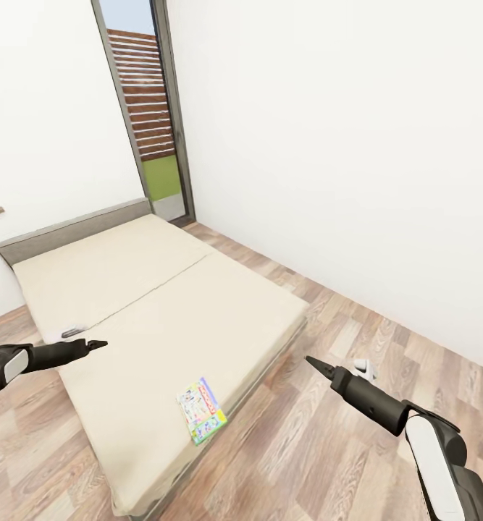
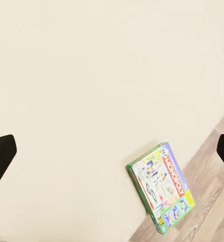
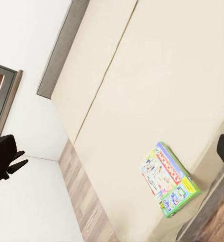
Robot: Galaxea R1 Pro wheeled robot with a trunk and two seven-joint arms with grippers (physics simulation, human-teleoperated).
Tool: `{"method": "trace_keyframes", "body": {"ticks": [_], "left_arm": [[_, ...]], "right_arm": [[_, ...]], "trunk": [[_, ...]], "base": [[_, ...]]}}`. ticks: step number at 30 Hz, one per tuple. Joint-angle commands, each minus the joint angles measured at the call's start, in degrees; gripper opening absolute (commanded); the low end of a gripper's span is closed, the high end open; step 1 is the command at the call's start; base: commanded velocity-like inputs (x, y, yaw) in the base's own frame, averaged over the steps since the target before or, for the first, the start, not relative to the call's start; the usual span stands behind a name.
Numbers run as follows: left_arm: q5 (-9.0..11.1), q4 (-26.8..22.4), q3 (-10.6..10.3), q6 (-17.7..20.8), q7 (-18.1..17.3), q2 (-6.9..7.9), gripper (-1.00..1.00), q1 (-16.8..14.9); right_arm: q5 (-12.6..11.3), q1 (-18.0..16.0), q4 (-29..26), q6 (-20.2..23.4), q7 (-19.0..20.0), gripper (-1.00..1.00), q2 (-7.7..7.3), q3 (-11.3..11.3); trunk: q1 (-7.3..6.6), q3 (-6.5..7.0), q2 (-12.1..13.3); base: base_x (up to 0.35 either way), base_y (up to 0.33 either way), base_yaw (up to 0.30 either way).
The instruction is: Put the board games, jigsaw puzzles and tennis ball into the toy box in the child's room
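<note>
One board game, the green-and-white Monopoly box (image 1: 201, 410), lies flat on the beige mattress of the bed (image 1: 161, 304) close to its near edge. The same box (image 2: 161, 184) shows in the left wrist view and in the right wrist view (image 3: 169, 179). My left gripper (image 1: 96, 344) hangs over the mattress's left side, well away from the box. My right gripper (image 1: 315, 362) hovers above the wood floor to the right of the bed. In both wrist views the fingers (image 2: 1, 156) (image 3: 3, 154) stand far apart with nothing between them. The table and the toy box are out of view.
A grey headboard (image 1: 67, 230) closes the bed's far end, with a tall dark-framed window (image 1: 150, 108) behind it. White walls run at the left and right. A small white part of my right gripper's wrist mount shows against the floor planks, and a small grey part of my left gripper's wrist mount shows against the mattress's left edge.
</note>
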Motion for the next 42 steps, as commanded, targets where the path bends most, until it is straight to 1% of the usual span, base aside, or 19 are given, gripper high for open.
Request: {"method": "trace_keyframes", "body": {"ticks": [1,17,27,42], "left_arm": [[-0.5,0.0,0.5,0.4,-0.2,0.02,1.00,-0.1],[-0.5,0.0,0.5,0.4,-0.2,0.02,1.00,-0.1],[-0.5,0.0,0.5,0.4,-0.2,0.02,1.00,-0.1],[-0.5,0.0,0.5,0.4,-0.2,0.02,1.00,-0.1]], "right_arm": [[0.2,-0.1,0.0,0.3,0.3,1.00,0.00,-0.1],[0.1,0.0,0.0,0.3,0.3,1.00,0.00,-0.1],[0.2,0.0,0.0,0.3,0.3,1.00,0.03,-0.1],[0.2,0.0,0.0,0.3,0.2,1.00,0.09,0.0]], "trunk": [[0.03,-0.11,-0.1],[0.03,-0.11,-0.1],[0.03,-0.11,-0.1],[0.03,-0.11,-0.1]], "base": [[0.000,-0.291,0.000],[0.000,-0.290,0.012],[0.018,-0.262,0.246],[0.094,-0.133,0.289]]}}
